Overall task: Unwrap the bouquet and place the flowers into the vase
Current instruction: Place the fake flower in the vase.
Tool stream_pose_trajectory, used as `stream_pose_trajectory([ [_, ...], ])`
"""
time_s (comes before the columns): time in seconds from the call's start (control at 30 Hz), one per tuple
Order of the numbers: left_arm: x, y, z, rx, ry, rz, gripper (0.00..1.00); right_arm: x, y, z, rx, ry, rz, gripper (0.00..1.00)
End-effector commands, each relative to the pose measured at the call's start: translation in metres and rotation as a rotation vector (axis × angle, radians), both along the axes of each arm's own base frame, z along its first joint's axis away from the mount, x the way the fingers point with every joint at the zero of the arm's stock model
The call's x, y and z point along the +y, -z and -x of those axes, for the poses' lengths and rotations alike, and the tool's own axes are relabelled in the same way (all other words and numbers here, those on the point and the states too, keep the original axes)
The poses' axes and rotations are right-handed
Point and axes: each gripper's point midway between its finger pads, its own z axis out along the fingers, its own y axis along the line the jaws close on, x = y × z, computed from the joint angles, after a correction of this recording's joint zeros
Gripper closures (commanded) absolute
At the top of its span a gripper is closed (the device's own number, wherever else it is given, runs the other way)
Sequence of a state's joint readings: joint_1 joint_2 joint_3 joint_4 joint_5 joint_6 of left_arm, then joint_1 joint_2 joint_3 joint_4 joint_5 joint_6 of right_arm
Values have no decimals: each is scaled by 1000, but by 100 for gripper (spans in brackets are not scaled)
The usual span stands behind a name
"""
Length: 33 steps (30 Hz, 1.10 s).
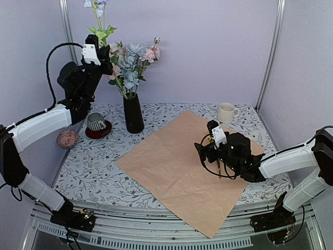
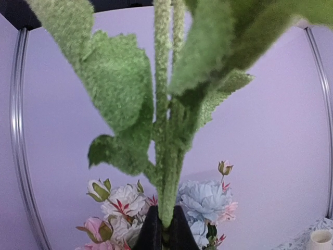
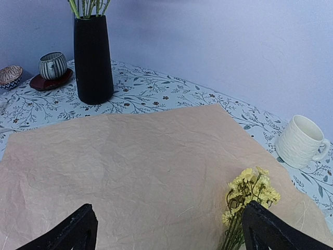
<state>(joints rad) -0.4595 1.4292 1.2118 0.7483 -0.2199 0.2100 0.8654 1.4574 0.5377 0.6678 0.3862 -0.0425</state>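
Top external shows the table [image 1: 93, 172] under a leaf-print cloth. On it lies the biggest item, the wrapping paper [image 1: 171, 166], spread flat with its tan side up from the middle toward the near right. Lying open like that it bundles nothing, so the unwrapping looks done; no ribbon can be made out.

At the far left corner of the paper the vase [image 1: 133, 113] stands upright, and pink, white and pale blue flowers [image 1: 130, 65] already fan out of its mouth.

The left gripper [image 1: 100, 48] is raised high, above and just left of those blooms. The left wrist view shows it pinched shut on 1 leafy green stem [image 2: 167, 156], held bloom-up. That grip suits lowering it tail-first into the vase. Where the stem's lower end sits cannot be told.

The right gripper [image 3: 171, 234] hovers low over the right part of the paper, jaws spread wide and holding nothing. A yellow cluster [image 3: 252, 190] lies on the paper just beside 1 finger. It is probably the next pick, which would explain the open, waiting pose.

A cream mug [image 1: 226, 112] sits at the far right, off the paper. A striped cup [image 1: 95, 122] on a red saucer [image 1: 99, 131] and a small bowl [image 1: 67, 138] stand left of the vase, clear of the work.
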Motion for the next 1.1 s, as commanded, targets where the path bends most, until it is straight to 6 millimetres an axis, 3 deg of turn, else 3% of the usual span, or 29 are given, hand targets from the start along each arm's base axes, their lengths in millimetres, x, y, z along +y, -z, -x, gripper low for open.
stream_pose_trajectory([
  [0.0,4,15,-19,15,-72,-32,100,7,-9,-4,-18,-13,-19,1],
  [0.2,-6,51,-48,136,-30,-20,100,8,-8,-5,-14,-16,-11,1],
  [0.5,-22,130,-82,361,16,-16,100,11,-5,-5,-2,-27,-5,1],
  [1.07,-25,233,-93,586,56,40,100,15,-3,-5,13,-37,-7,1],
])
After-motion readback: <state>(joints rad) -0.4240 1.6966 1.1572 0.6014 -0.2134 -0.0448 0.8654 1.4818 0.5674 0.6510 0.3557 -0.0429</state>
